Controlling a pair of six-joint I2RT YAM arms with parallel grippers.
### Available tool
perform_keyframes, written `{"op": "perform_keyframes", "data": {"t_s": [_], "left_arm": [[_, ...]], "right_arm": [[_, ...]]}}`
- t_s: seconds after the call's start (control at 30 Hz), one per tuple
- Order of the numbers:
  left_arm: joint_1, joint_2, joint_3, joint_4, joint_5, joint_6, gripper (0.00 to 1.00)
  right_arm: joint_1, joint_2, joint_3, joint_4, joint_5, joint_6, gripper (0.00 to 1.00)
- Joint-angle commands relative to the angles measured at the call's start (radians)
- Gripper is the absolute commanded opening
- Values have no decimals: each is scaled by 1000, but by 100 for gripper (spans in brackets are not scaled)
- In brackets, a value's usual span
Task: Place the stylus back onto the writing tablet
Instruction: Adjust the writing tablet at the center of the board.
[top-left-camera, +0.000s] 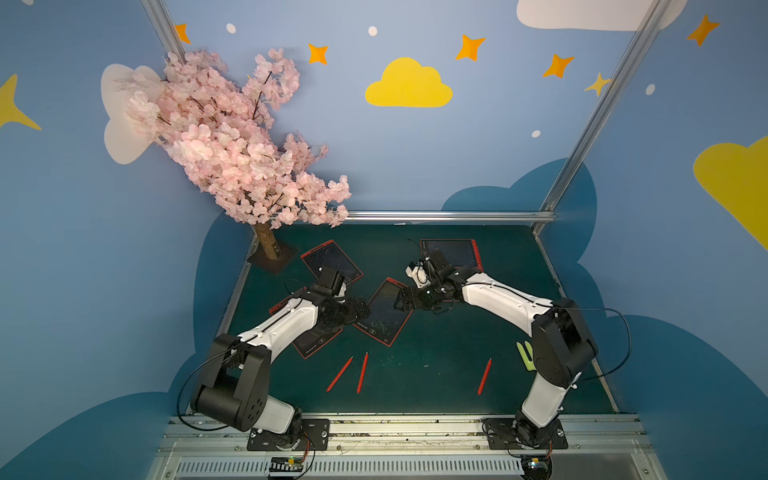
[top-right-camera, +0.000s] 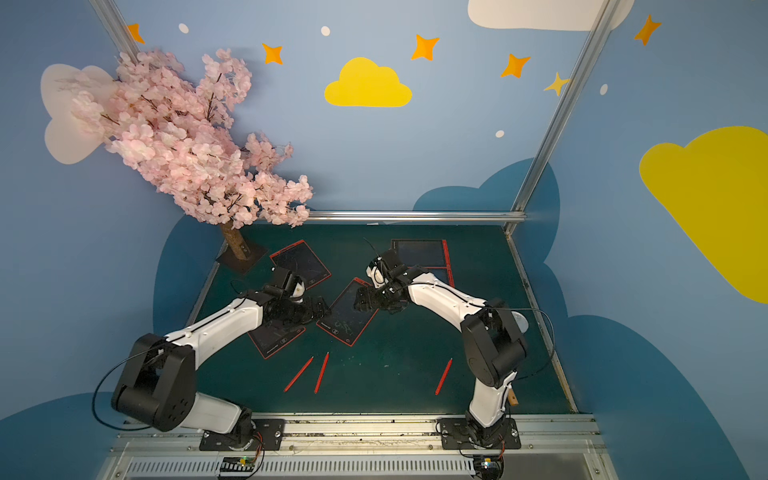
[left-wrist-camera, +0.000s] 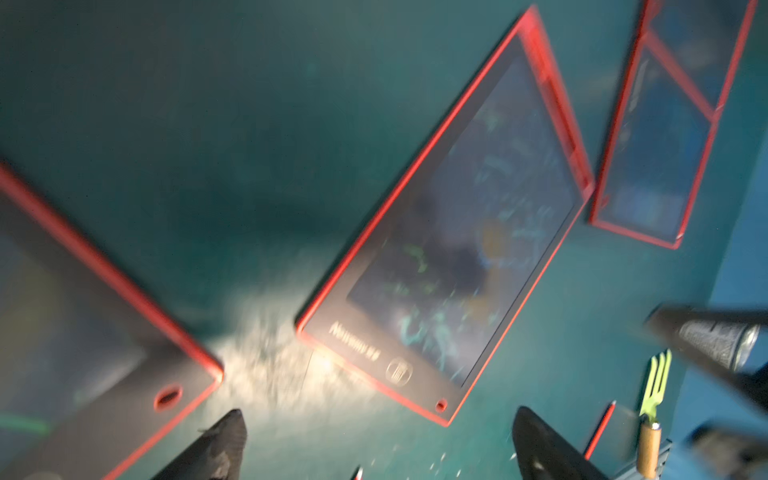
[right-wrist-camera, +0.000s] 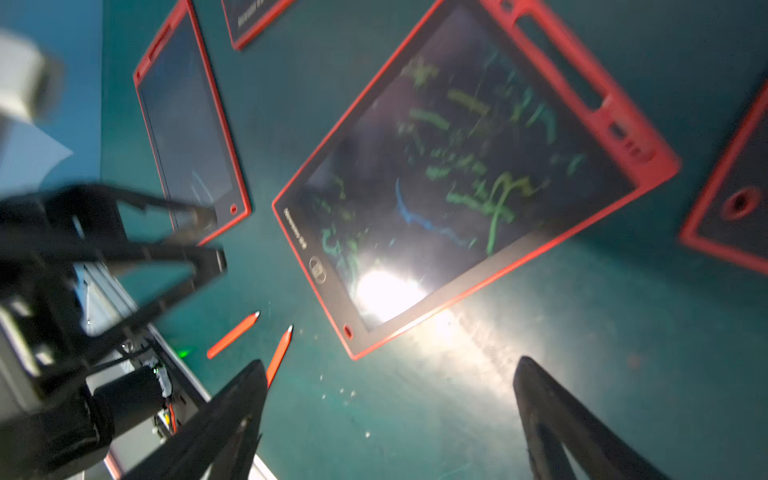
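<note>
Three red styluses lie apart on the green mat near the front: two side by side (top-left-camera: 339, 374) (top-left-camera: 362, 372) and one to the right (top-left-camera: 484, 376). Several red-framed writing tablets lie further back. The middle tablet (top-left-camera: 384, 311) carries green scribbles. My left gripper (top-left-camera: 363, 309) hovers at its left edge, open and empty, seen also in the left wrist view (left-wrist-camera: 379, 415). My right gripper (top-left-camera: 401, 299) hangs over its far right corner, open and empty (right-wrist-camera: 390, 362). The right wrist view shows the scribbled tablet (right-wrist-camera: 457, 174) and two styluses (right-wrist-camera: 232, 334) (right-wrist-camera: 279, 355).
A pink blossom tree (top-left-camera: 232, 145) stands on a dark base (top-left-camera: 272, 257) at the back left. A green fork with a wooden handle (top-left-camera: 525, 355) lies beside the right arm. Other tablets lie at the back left (top-left-camera: 330, 259), back right (top-left-camera: 453, 251) and under the left arm (top-left-camera: 316, 340).
</note>
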Motion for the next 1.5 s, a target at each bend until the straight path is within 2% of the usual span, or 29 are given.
{"op": "perform_keyframes", "data": {"t_s": [0.0, 0.13, 0.33, 0.8, 1.03, 1.23, 1.47], "left_arm": [[-18, -50, -48, 3, 3, -58, 99], [-32, -35, -84, 62, 68, -111, 99], [-63, 23, -83, 121, 83, -139, 99], [-69, 98, -63, 159, 111, -147, 99], [-74, 131, -49, 173, 114, -150, 99], [-69, 185, -5, 163, 123, -135, 99], [-27, 221, 43, 143, 127, -117, 99]], "right_arm": [[-38, 66, 79, -37, -43, -72, 92], [-74, 172, 192, -69, -47, -92, 93], [-97, 298, 300, -90, -12, -90, 95], [-114, 390, 366, -110, 55, -108, 94], [-120, 437, 412, -135, 34, -115, 95], [-113, 422, 369, -129, 11, -119, 94], [-91, 304, 196, -54, -5, -94, 94]]}}
